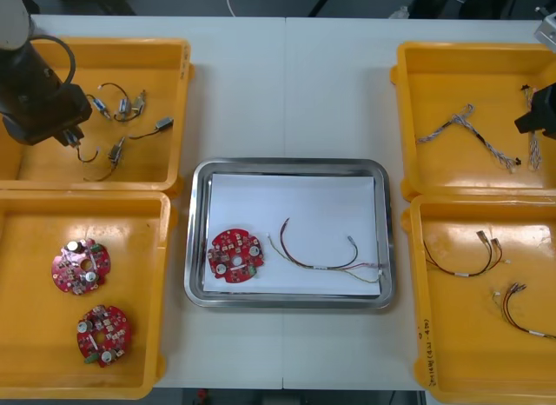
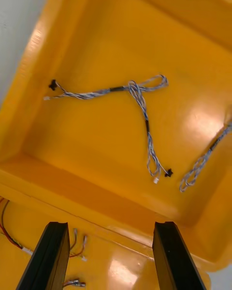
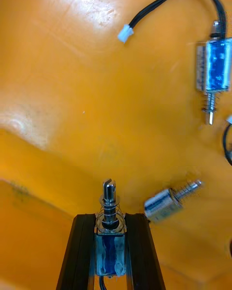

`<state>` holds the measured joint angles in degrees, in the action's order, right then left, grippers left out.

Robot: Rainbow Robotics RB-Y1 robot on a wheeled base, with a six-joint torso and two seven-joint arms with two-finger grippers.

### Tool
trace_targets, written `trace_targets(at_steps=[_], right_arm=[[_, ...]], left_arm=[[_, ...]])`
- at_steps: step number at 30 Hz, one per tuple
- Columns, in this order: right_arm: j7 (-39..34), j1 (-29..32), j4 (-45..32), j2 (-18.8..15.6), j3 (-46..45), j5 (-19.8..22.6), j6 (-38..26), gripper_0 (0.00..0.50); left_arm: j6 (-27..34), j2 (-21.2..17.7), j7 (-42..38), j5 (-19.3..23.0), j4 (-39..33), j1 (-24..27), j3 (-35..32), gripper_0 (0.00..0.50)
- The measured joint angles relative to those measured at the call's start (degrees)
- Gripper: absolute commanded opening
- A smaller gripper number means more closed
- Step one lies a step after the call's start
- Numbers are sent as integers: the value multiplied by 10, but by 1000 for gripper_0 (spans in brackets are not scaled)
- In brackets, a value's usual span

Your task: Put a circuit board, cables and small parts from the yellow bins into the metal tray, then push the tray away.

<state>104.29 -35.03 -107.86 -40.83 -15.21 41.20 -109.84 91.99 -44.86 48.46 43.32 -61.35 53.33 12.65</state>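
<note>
My left gripper (image 1: 71, 139) is over the far left yellow bin (image 1: 165, 49). In the left wrist view it (image 3: 110, 218) is shut on a small metal part (image 3: 110, 244) with a blue body, whose spring and pin stick out past the fingertips. My right gripper (image 1: 532, 127) hangs open over the far right yellow bin (image 1: 408, 118), with nothing between its fingers (image 2: 52, 251). A twisted blue and white cable (image 2: 140, 101) lies on that bin's floor beyond them. The metal tray (image 1: 287, 165), white inside, holds a round red circuit board (image 1: 235, 255) and a red and yellow cable (image 1: 326, 253).
More small metal parts (image 1: 130, 105) with black leads lie in the far left bin; two (image 3: 166, 204) (image 3: 212, 72) are close to the held one. Two circuit boards (image 1: 81, 266) (image 1: 103, 335) lie in the near left bin. Red and yellow cables (image 1: 465, 257) lie in the near right bin.
</note>
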Motion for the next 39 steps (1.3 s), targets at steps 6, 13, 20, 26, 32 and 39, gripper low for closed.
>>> trace_targets(at_steps=[6, 13, 20, 26, 32, 39], right_arm=[[0, -7, 61, -7, -1, -36, 0, 500], [0, -67, 184, -7, -1, -54, 0, 500], [0, -129, 300, -7, -1, -69, 0, 500], [14, -166, 366, -7, -1, -88, 27, 500], [33, -172, 379, -8, 13, -99, 90, 500], [45, -193, 463, -12, 30, -104, 149, 500]], left_arm=[[39, -8, 0, -1, -40, 0, -32, 0], [68, -13, 0, -1, -84, 0, -54, 0], [99, -14, 0, -3, -133, 0, -57, 0], [145, -14, 0, -1, -186, 0, -56, 0], [174, -14, 0, 9, -255, 0, -48, 1], [174, -1, 0, 24, -322, 0, -5, 0]])
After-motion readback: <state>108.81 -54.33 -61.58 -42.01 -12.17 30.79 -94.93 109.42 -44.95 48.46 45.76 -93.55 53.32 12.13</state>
